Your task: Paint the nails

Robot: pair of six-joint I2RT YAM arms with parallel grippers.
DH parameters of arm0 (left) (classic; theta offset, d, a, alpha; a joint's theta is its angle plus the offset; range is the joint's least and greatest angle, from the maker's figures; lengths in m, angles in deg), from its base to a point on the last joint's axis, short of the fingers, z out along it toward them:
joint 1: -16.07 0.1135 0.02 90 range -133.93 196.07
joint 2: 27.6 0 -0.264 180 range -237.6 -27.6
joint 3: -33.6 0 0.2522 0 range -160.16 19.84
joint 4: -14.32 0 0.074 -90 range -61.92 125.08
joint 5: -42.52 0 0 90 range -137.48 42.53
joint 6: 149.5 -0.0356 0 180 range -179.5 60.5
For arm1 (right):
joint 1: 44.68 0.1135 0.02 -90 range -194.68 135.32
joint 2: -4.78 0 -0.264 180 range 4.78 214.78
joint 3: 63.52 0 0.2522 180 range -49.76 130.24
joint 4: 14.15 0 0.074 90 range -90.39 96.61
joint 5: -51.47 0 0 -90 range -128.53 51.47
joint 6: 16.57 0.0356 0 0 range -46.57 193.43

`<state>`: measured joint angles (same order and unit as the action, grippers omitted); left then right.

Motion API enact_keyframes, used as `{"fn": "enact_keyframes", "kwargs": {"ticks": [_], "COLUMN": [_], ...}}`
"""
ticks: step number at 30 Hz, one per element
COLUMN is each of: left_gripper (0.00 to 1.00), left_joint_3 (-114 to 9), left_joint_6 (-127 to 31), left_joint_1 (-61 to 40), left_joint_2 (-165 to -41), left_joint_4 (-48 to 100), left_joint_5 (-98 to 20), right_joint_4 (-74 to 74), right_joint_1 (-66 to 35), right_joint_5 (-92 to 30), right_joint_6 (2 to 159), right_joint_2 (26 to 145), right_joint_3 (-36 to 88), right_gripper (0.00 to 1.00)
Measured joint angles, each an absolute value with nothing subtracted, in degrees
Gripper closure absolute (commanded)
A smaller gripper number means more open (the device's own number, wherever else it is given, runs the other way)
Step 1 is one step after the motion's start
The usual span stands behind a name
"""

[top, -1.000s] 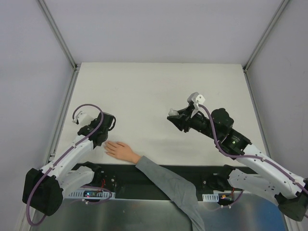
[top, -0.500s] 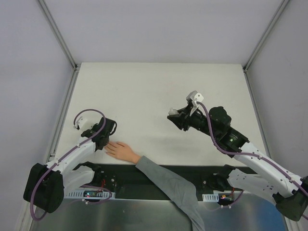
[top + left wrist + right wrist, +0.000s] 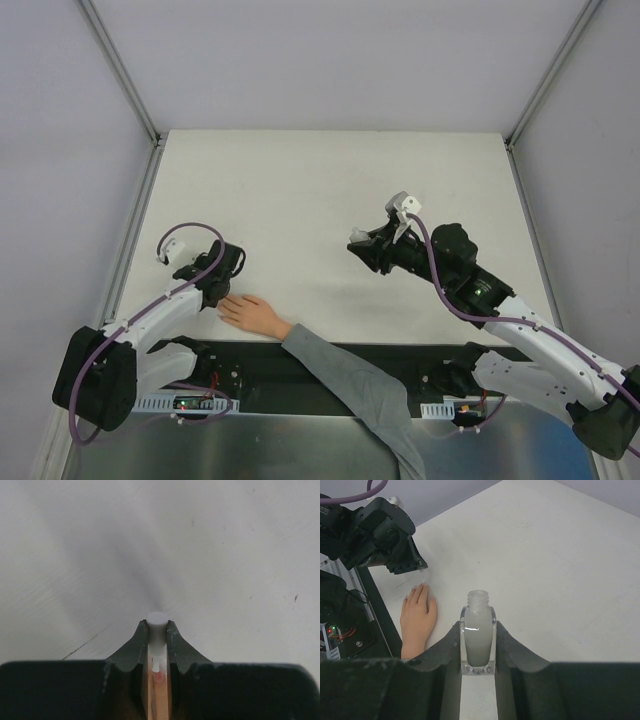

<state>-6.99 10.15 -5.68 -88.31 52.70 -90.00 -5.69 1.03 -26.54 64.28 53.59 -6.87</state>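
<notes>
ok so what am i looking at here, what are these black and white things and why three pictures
Two robot arms are bolted at the near edge of a white table. One picture looks down from above; the other two come from a camera on each wrist. A person's hand in a grey sleeve lies flat on the table. The left gripper is shut on a small white cap, close beside the hand. The right gripper is shut on an open bottle of pale liquid, well apart from the hand.
</notes>
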Motion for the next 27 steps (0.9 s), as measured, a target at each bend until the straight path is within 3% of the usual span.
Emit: {"fn": "enact_keyframes", "kwargs": {"ticks": [27], "left_gripper": [1.00], "left_joint_3": [-8.13], "left_joint_6": [9.03], "left_joint_1": [-5.68], "left_joint_2": [-91.21], "left_joint_4": [51.00], "left_joint_5": [-89.36], "right_joint_4": [-6.65], "right_joint_1": [0.77], "right_joint_5": [-26.15], "right_joint_6": [64.45], "right_joint_2": [53.59], "right_joint_3": [-7.37], "right_gripper": [1.00]}}
